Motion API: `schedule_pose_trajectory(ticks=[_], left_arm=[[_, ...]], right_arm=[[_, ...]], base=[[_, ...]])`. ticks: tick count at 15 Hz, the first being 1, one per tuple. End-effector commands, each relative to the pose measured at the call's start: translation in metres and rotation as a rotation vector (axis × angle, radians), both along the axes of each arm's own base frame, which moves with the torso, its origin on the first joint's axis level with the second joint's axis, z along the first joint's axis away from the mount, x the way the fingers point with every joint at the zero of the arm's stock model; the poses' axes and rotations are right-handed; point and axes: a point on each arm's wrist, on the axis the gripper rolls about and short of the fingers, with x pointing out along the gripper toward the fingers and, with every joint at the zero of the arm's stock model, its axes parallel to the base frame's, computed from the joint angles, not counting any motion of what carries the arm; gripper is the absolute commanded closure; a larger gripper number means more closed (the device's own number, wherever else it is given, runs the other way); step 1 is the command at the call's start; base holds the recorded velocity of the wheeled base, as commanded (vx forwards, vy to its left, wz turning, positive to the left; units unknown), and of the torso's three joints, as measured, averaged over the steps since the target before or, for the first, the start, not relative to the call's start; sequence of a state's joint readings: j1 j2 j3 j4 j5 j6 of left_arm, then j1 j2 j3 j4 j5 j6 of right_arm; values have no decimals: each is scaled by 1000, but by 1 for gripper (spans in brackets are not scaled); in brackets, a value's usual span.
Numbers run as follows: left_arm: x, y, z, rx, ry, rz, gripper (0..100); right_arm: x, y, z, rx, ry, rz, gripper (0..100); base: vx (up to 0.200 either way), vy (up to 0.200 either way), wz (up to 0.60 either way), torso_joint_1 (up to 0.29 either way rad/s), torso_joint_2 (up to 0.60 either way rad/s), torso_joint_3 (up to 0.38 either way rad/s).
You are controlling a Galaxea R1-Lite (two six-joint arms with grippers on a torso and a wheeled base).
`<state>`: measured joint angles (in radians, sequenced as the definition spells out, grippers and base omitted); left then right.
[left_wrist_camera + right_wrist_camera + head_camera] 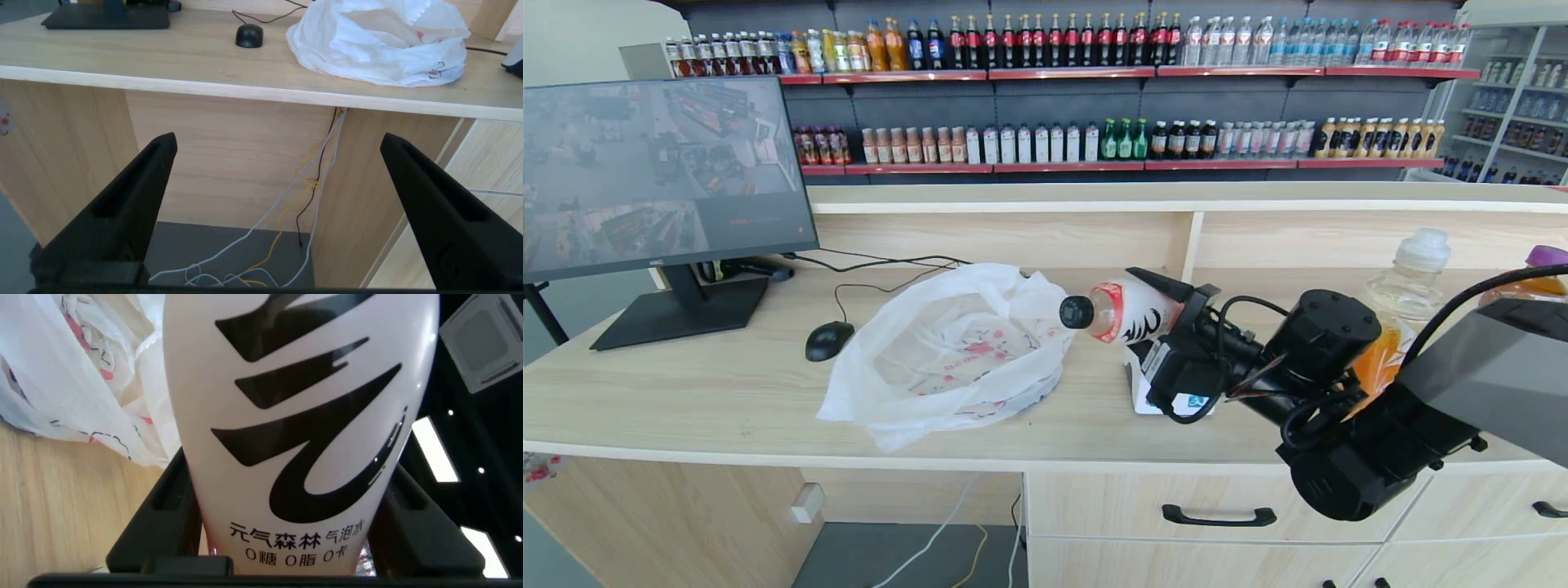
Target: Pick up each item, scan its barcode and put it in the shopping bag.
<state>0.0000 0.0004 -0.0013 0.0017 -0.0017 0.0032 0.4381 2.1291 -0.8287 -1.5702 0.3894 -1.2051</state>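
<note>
Bottle gripped and turned on its side: the right gripper [1152, 320] is clamping a white bottle [1123, 314] right of centre in the head view, its two black fingers [163, 514] pressing against the bottle's flanks. The bottle is showing bold black brush strokes, a red band at the neck and a black cap. It is hanging in the air above the counter [727, 392], with the cap pointing toward the left of the frame and sitting just beside the right edge of the shopping bag [947, 351]. Whether cap and bag are touching, I cannot tell.

The bag, white plastic with red print, is lying crumpled and open in the middle of the counter. A small white box [1137, 384] is sitting on the counter directly under the right gripper.

The left gripper [278, 220] is hanging below the counter's front edge, its fingers spread wide and holding nothing, facing a wooden panel with loose cables [315, 196] dangling down.

At the left of the head view a monitor [654, 171] is standing on its base, and a black mouse [827, 340] is resting between it and the bag. At the far right a clear-capped bottle of orange drink [1417, 278] and a purple-capped bottle [1539, 273] are standing upright. Shelves of drinks [1094, 90] are running across the back.
</note>
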Motion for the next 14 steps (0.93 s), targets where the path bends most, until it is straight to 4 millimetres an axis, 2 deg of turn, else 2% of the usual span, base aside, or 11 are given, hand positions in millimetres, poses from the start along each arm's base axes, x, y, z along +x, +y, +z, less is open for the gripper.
schedule_pose_trajectory(ticks=[1,5,6,9,11,14], left_arm=[[0,0,0,0,-1,0,0],[0,0,0,0,-1,0,0],[0,0,0,0,1,0,0],[0,0,0,0,-1,0,0],[0,0,0,0,-1,2,0],[0,0,0,0,-1,0,0]], right_arm=[[-7,-3,21,31,-46,4,100],[-16,-6,42,119,-25,35,100],[-23,-7,57,177,-24,47,100],[-35,-16,81,330,11,-13,100],[-40,-18,85,410,60,-21,100],[-52,-30,81,469,141,-51,100]], base=[[0,0,0,0,0,0],[0,0,0,0,0,0],[0,0,0,0,0,0],[0,0,0,0,0,0],[0,0,0,0,0,0],[0,0,0,0,0,0]])
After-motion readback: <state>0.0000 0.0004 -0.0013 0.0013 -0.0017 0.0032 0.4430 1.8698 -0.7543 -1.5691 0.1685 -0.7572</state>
